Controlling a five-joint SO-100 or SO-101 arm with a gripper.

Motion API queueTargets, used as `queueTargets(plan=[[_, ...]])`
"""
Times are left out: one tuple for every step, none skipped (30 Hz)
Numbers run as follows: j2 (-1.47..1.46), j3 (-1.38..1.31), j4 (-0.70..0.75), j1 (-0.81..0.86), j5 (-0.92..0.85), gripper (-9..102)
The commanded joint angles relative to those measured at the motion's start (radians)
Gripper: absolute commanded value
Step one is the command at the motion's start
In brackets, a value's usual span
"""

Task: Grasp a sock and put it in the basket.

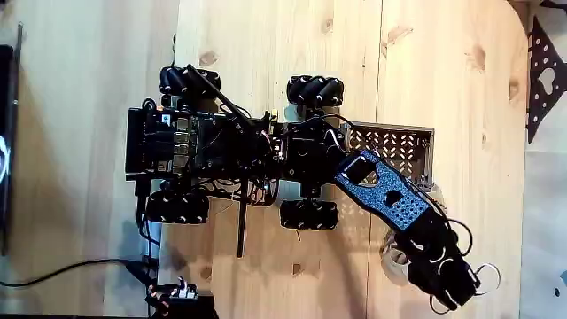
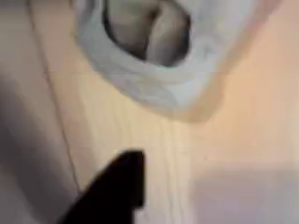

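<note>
Pale grey sock [image 2: 149, 65]; dark lattice basket [image 1: 390, 142]; blue-speckled arm [image 1: 385, 190].

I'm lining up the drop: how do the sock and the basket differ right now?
The sock is pale, soft and crumpled, lying loose on the wooden table; the basket is dark, rigid and lattice-walled, standing on the table in front of the wheeled chassis. In the fixed view the arm partly hides the sock, while most of the basket shows. In the wrist view the sock gapes open at the top.

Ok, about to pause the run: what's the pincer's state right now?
Pincer: empty, but how far open cannot be told. It is over the sock on the table, and it holds nothing, but the jaws are blurred.
</note>
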Motion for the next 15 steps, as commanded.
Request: queueTargets(plan=[[-0.009,0.002,-0.025,-0.003,-0.032,37],[-0.018,0.002,-0.029,-0.006,-0.037,37],[-0.029,0.002,-0.034,-0.008,-0.041,37],[-0.04,0.002,-0.038,-0.009,-0.049,37],[-0.054,0.002,-0.044,-0.009,-0.058,37],[-0.067,0.002,-0.057,-0.009,-0.066,37],[-0.083,0.002,-0.071,-0.008,-0.075,37],[-0.098,0.002,-0.084,-0.006,-0.081,37],[-0.114,0.002,-0.103,-0.003,-0.089,37],[-0.13,0.002,-0.118,0.0,-0.1,37],[-0.144,0.002,-0.132,0.005,-0.114,37],[-0.161,0.002,-0.147,0.009,-0.123,37],[-0.176,0.002,-0.163,0.014,-0.137,37],[-0.192,0.002,-0.178,0.018,-0.147,37],[-0.206,0.002,-0.192,0.023,-0.16,37]])
